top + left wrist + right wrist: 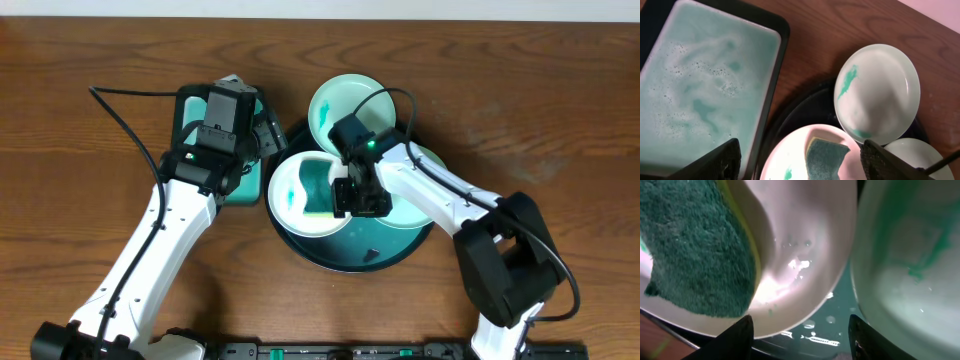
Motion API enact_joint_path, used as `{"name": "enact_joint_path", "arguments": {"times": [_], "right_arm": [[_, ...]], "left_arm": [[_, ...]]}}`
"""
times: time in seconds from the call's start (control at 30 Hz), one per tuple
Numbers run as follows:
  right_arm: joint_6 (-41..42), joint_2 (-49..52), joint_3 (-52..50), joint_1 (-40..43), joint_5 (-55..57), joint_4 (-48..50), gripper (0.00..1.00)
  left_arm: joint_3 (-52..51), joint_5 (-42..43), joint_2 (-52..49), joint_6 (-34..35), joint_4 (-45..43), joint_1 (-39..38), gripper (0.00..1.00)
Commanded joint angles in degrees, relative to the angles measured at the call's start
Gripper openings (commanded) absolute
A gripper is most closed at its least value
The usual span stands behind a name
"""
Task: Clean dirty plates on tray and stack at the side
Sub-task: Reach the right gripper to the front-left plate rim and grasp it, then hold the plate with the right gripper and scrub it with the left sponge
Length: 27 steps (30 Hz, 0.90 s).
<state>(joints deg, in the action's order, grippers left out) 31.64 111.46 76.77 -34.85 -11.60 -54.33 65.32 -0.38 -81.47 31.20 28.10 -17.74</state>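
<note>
The tray (352, 262) is round, black-rimmed and teal inside. Three plates rest on it. One plate (345, 100) with teal smears leans at the back; it also shows in the left wrist view (875, 92). A second plate (288, 188) at the left holds a green sponge (318, 205), also seen in the left wrist view (825, 157). A third plate (425, 160) at the right is mostly hidden by my right arm. My right gripper (352, 198) is open and empty, low over the tray between the left plate (800, 255) and the right plate (910, 265). My left gripper (272, 135) is open and empty above the tray's left edge.
A rectangular black-rimmed sponge dish (705, 85) with foamy teal water stands left of the tray, under my left wrist (222, 115). Wet droplets lie on the tray floor (835, 325). Brown wooden table (560, 100) surrounds the tray.
</note>
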Motion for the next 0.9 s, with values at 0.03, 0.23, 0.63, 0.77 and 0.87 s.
{"name": "enact_joint_path", "arguments": {"times": [0.03, 0.23, 0.63, 0.77, 0.87], "right_arm": [[-0.5, 1.8, 0.3, -0.5, -0.3, 0.4, 0.59], [-3.6, 2.2, 0.3, -0.1, 2.8, 4.7, 0.57], [-6.6, 2.2, 0.3, 2.8, 10.1, 8.7, 0.54], [-6.7, 2.2, 0.3, 3.6, 10.0, 10.9, 0.54], [-6.7, 2.2, 0.3, 3.6, 10.0, 12.1, 0.53]], "left_arm": [[0.5, -0.5, 0.1, -1.0, 0.1, 0.2, 0.77], [0.5, -0.5, 0.1, -1.0, 0.1, 0.2, 0.77], [0.5, -0.5, 0.1, -1.0, 0.5, 0.2, 0.77], [0.5, -0.4, 0.1, -1.0, 1.6, 0.2, 0.77], [0.5, 1.4, 0.1, -1.0, 2.4, 0.2, 0.77]]}}
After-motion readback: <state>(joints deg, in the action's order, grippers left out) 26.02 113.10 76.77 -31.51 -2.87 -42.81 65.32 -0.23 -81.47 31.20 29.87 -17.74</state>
